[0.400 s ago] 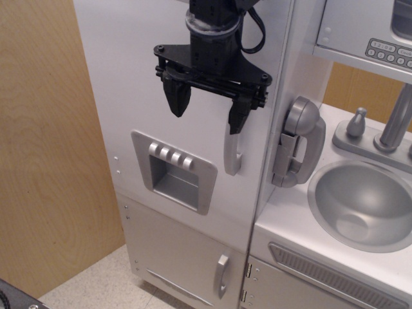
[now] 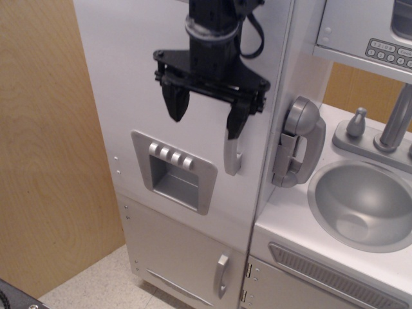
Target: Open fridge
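The fridge (image 2: 138, 77) is a tall white toy cabinet with its big door shut. A grey four-button dispenser panel (image 2: 174, 171) sits in the door's lower part. The grey curved vertical handle (image 2: 232, 156) is at the door's right edge; only its lower end shows. My black gripper (image 2: 205, 109) hangs open in front of the door, fingers pointing down. Its right finger (image 2: 237, 120) covers the upper part of the handle. Its left finger (image 2: 176, 100) is over bare door. I cannot tell whether the fingers touch the handle.
A smaller lower door with a short grey handle (image 2: 222, 275) is below. To the right are a grey toy phone (image 2: 299, 140), a sink (image 2: 364, 203) with a faucet (image 2: 396, 122), and a microwave keypad (image 2: 389, 51). A wooden wall (image 2: 45, 148) is left.
The gripper has barely moved. The door stays shut.
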{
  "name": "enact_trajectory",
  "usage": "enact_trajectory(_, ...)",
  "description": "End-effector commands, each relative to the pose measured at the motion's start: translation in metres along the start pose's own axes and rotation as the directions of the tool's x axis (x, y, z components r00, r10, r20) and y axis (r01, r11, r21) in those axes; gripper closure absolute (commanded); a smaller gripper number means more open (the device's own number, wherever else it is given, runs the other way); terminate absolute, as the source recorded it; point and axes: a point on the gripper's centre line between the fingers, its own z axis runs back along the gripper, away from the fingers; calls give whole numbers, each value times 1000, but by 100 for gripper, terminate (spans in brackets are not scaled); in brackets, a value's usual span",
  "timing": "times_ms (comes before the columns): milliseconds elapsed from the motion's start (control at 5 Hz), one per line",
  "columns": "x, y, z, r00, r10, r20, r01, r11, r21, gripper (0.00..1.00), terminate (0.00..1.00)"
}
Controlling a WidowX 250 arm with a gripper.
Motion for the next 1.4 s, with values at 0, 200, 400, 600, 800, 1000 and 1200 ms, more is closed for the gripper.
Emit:
enact_trajectory(0,29,-19,-6,995,-81,66,82,997,-15,0,0)
enact_trajectory(200,32,-26,-17,988,-136,78,139,990,-36,0,0)
enact_trajectory(400,35,-33,-29,972,-155,176,167,984,-58,0,0)
enact_trajectory(600,42,-34,-41,957,-162,242,174,984,-29,0,0)
enact_trajectory(800,44,-31,-41,968,-122,221,134,990,-42,100,0)
enact_trajectory(1000,39,-27,-38,968,-99,230,112,993,-43,100,0)
enact_trajectory(1200,26,-18,-32,969,-127,213,139,989,-44,100,0)
